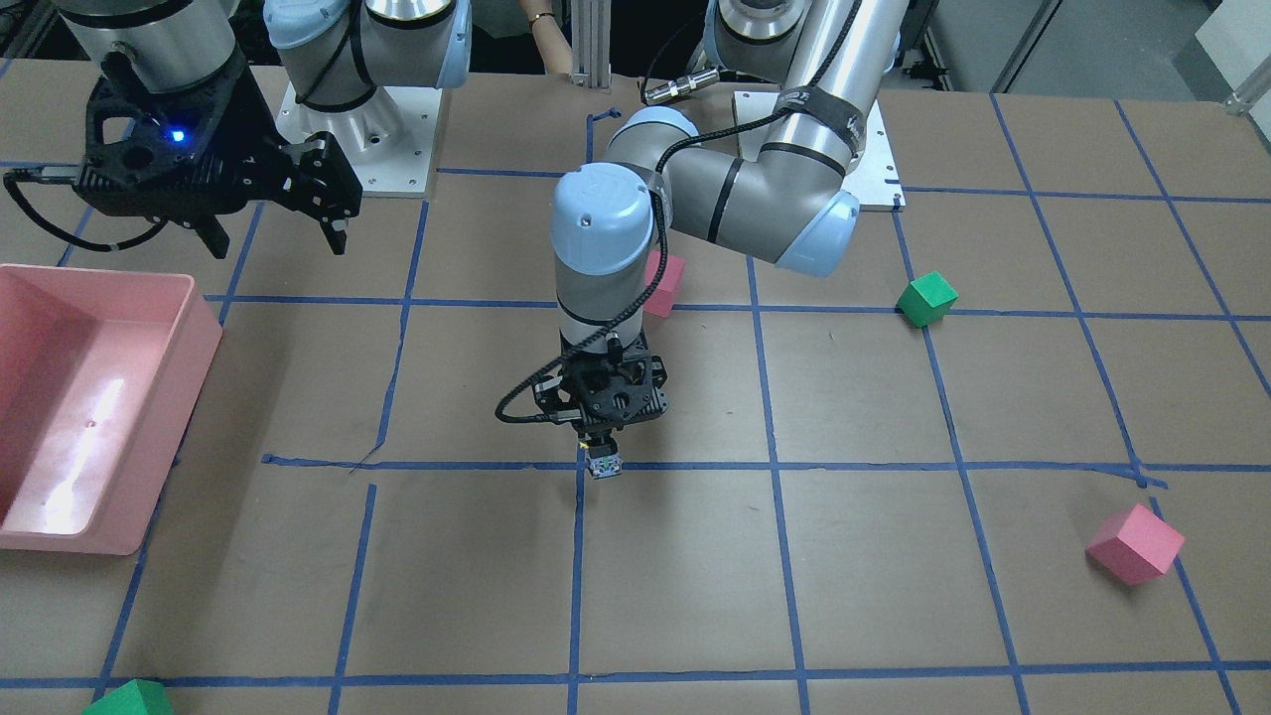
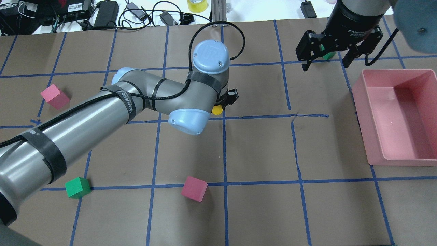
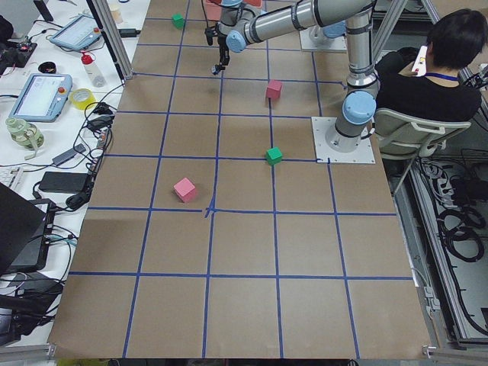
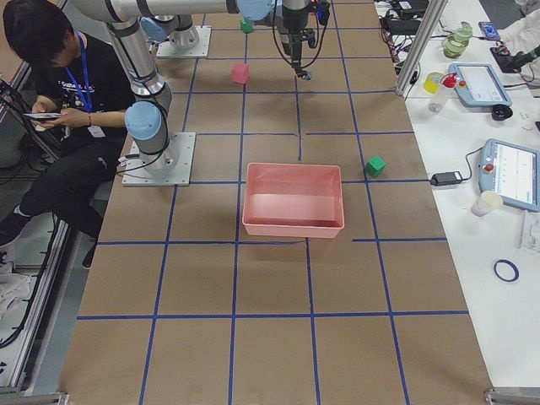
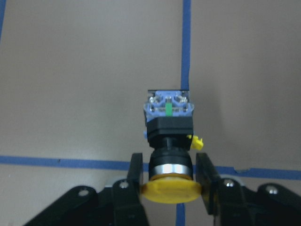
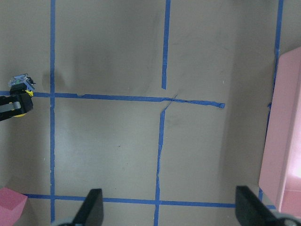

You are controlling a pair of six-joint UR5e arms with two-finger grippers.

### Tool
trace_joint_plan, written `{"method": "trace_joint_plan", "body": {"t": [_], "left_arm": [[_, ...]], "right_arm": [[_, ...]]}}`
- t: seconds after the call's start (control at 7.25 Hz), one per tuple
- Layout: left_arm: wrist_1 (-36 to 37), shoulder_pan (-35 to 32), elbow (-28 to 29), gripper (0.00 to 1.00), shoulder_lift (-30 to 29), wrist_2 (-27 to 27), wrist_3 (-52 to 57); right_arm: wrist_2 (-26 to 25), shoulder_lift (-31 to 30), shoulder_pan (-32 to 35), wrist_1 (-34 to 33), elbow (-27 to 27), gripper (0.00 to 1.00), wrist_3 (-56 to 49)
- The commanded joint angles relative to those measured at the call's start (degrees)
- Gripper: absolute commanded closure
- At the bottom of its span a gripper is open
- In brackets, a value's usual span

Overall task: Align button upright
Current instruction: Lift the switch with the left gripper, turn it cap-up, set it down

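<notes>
Holding the button (image 5: 168, 123) base-down in the left gripper (image 5: 169, 165), pinching its neck under the yellow cap (image 5: 170, 190), over a tape crossing (image 1: 578, 465). Probably calling next for a square set-down before releasing. Holding the right gripper (image 1: 276, 236) wide open, empty.

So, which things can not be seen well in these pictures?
- The button: overhead view, left arm covers all but its yellow cap.
- Whether its base touches the table: no view settles it.
- Green cube: overhead view, mostly behind the right claw.
</notes>
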Motion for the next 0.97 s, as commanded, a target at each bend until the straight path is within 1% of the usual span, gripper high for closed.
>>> {"method": "trace_joint_plan", "body": {"t": [0.0,0.14,0.28,0.41,0.55,0.69,0.83], "left_arm": [[-3.9,3.7,0.8,0.65,-1.8,-16.4,-20.0],[-4.2,6.6,1.0,0.65,-2.4,-20.6,-23.0],[-6.9,8.6,1.3,0.63,-3.5,-24.9,-23.2],[-8.0,9.8,2.1,0.59,-4.3,-26.2,-27.2],[-8.2,10.0,4.1,0.57,-5.9,-27.6,-29.7],[-8.2,10.0,5.4,0.53,-7.2,-29.9,-31.5],[-8.2,10.0,5.5,0.52,-8.1,-30.2,-32.3]], "right_arm": [[0.0,0.0,0.0,0.0,0.0,0.00,0.0],[0.0,0.0,0.1,0.0,0.0,0.00,0.0],[0.0,0.0,0.0,0.1,0.0,0.00,0.0],[0.0,0.0,0.0,0.1,0.0,0.00,0.0],[-0.1,0.0,0.0,0.1,0.0,0.00,-0.1],[-0.1,0.1,0.0,0.1,0.0,0.00,-0.1],[-0.1,0.1,0.0,0.1,0.0,0.00,-0.1]]}}
